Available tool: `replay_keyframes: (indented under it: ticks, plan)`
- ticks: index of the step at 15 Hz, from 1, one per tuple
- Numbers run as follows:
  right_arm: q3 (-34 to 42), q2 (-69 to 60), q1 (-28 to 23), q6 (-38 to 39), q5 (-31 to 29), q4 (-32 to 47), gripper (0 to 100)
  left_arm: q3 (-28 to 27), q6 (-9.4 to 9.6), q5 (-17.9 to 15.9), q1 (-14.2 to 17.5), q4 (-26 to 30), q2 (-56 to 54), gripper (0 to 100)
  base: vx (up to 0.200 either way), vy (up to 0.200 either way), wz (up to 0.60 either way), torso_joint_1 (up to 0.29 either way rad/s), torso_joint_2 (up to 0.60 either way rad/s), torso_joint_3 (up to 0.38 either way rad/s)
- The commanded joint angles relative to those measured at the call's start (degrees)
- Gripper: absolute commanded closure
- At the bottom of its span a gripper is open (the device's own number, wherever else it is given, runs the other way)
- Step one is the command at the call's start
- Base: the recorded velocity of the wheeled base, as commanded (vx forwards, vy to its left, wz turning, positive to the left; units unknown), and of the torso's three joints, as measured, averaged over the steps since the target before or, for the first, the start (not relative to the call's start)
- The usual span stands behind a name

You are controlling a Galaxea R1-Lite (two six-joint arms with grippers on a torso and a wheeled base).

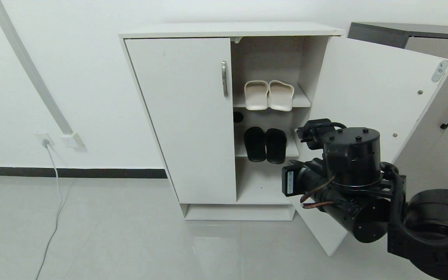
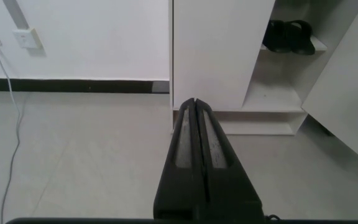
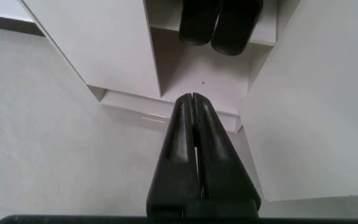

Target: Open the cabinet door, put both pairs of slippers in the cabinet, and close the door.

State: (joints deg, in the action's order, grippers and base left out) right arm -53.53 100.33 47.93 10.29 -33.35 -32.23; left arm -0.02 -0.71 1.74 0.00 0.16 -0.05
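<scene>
I am holding my right gripper (image 3: pixel 194 106) near the cabinet (image 1: pixel 228 29), jaws pressed together on nothing. My left gripper (image 2: pixel 194 109) is hanging over the floor (image 2: pixel 73 155), jaws likewise pressed together and empty. Both pairs are lying inside, with the white slippers (image 1: pixel 268 95) at 12 o'clock from the black slippers (image 1: pixel 265 144), one shelf apart. The right door (image 1: pixel 371 97) is standing open at their 3 o'clock, and the left door (image 1: pixel 185 116) is sitting closed at 9 o'clock.

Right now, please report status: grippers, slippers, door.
Left gripper shut, right gripper shut, both empty. White slippers on upper shelf, black slippers on shelf below. Right door open; right arm near it.
</scene>
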Motion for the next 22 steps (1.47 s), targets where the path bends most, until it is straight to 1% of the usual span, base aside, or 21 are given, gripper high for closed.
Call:
replay_keyframes:
  ticks: [1,5,10,22]
  plan:
    - [0.27,-0.05,0.14,-0.09,-0.04,-0.02,100,0.02,-0.08,0.01,0.0,0.11,0.05,100,0.0,0.0,0.0,-0.007,-0.09,-0.339]
    - [0.53,-0.13,0.14,-0.09,-0.13,-0.02,100,0.02,0.0,0.01,0.0,0.11,0.05,100,0.0,0.0,0.0,0.035,-0.48,-0.373]
    - [0.71,-0.05,0.41,-0.09,-0.13,-0.02,100,0.02,0.0,0.01,0.0,0.11,0.05,100,0.0,0.0,0.0,0.105,-0.46,-0.356]
    - [0.79,0.13,0.41,-0.09,-0.04,-0.02,100,0.02,0.0,0.01,0.0,0.11,0.05,100,0.0,0.0,0.0,0.173,-0.49,-0.323]
